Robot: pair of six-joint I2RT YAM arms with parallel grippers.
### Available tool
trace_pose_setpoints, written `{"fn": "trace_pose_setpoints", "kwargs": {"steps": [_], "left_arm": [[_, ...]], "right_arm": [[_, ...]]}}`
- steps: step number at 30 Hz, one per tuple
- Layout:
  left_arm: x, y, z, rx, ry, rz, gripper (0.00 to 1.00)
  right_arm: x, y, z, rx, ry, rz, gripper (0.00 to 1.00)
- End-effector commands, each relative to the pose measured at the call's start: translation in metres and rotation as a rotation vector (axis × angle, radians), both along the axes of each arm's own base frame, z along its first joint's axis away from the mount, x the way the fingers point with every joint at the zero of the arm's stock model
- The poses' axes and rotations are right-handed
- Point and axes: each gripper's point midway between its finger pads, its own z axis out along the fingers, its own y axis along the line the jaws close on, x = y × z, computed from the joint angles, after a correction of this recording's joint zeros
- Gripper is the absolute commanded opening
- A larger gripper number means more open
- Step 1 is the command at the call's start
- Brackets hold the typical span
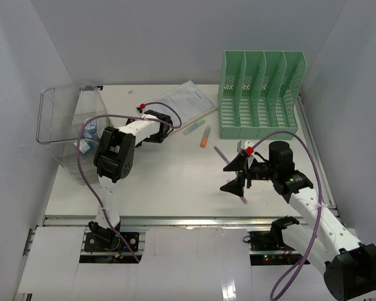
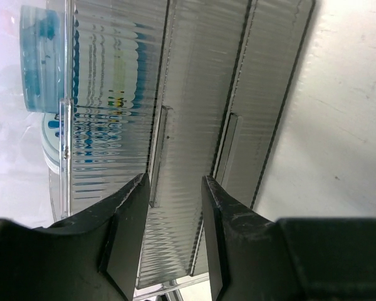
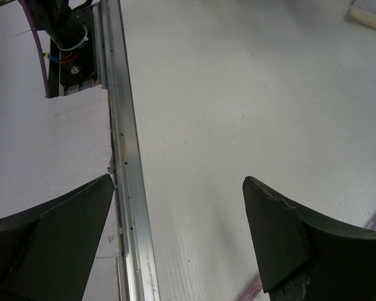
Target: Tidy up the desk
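Note:
The white desk (image 1: 175, 182) has a metal rail (image 1: 175, 219) along its front edge. My left gripper (image 1: 147, 118) is at the back left, beside the clear bin (image 1: 66, 125). In the left wrist view its fingers (image 2: 128, 219) stand a little apart in front of the bin's ribbed clear wall (image 2: 194, 94), with nothing between them. My right gripper (image 1: 229, 179) hangs wide open and empty over the desk (image 3: 238, 94) near the rail (image 3: 128, 175). A pink pen (image 1: 244, 197) lies just under it and shows at its right finger (image 3: 254, 291).
A mint-green file rack (image 1: 260, 94) stands at the back right. Papers (image 1: 188, 100), a grey-green marker (image 1: 193, 128), an orange marker (image 1: 205, 137) and a grey pen (image 1: 220, 152) lie mid-desk. Blue items (image 1: 89, 130) sit in the bin.

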Motion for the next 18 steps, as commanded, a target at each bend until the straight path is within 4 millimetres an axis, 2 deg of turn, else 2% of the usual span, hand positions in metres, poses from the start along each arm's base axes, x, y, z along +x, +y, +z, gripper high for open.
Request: {"fn": "trace_pose_setpoints", "kwargs": {"steps": [1, 7, 8, 11, 12, 15, 18], "left_arm": [[0.002, 0.014, 0.014, 0.027, -0.077, 0.047, 0.48], [-0.001, 0.026, 0.013, 0.012, -0.079, 0.073, 0.46], [0.000, 0.027, 0.013, 0.010, -0.082, 0.078, 0.44], [0.000, 0.028, 0.013, 0.009, -0.078, 0.079, 0.29], [0.001, 0.028, 0.013, 0.009, -0.079, 0.079, 0.28], [-0.001, 0.028, 0.011, 0.004, -0.075, 0.085, 0.19], [-0.003, 0.028, 0.012, -0.004, -0.073, 0.088, 0.16]], "right_arm": [[-0.001, -0.001, 0.006, 0.029, -0.024, 0.015, 0.90], [0.000, -0.003, 0.002, 0.035, -0.013, 0.012, 0.90], [0.000, -0.003, 0.003, 0.037, -0.013, 0.011, 0.90], [0.001, -0.004, 0.004, 0.042, -0.013, 0.009, 0.90], [0.001, -0.004, 0.004, 0.042, -0.013, 0.009, 0.90], [0.001, -0.005, 0.005, 0.046, -0.014, 0.007, 0.90], [0.000, -0.006, 0.006, 0.050, -0.016, 0.006, 0.90]]}}
